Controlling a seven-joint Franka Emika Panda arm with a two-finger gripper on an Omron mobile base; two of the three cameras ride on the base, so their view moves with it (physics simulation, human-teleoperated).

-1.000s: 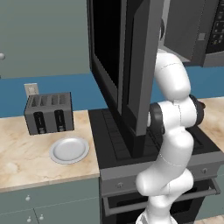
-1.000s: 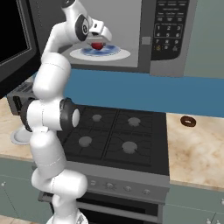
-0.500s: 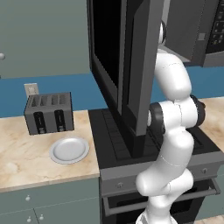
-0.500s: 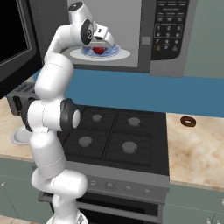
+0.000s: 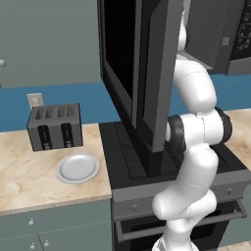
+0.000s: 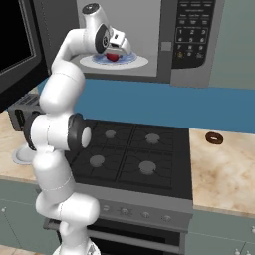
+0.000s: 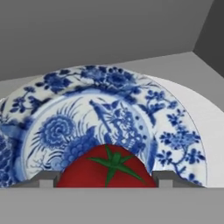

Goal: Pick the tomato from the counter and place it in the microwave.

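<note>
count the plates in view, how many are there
2: a plain white plate on the counter before the toaster, and a blue-patterned plate in the microwave under the tomato. None seems hidden.

Blue backsplash wall [image 6: 149,104], grey-green cabinet fronts [image 5: 54,226], black stovetop [image 6: 132,154], wall outlet [image 5: 35,100], oven handle [image 5: 181,228]

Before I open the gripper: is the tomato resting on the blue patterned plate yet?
Cannot tell. In the hand view the tomato sits low over the plate, but its underside is hidden between the fingertips.
</note>
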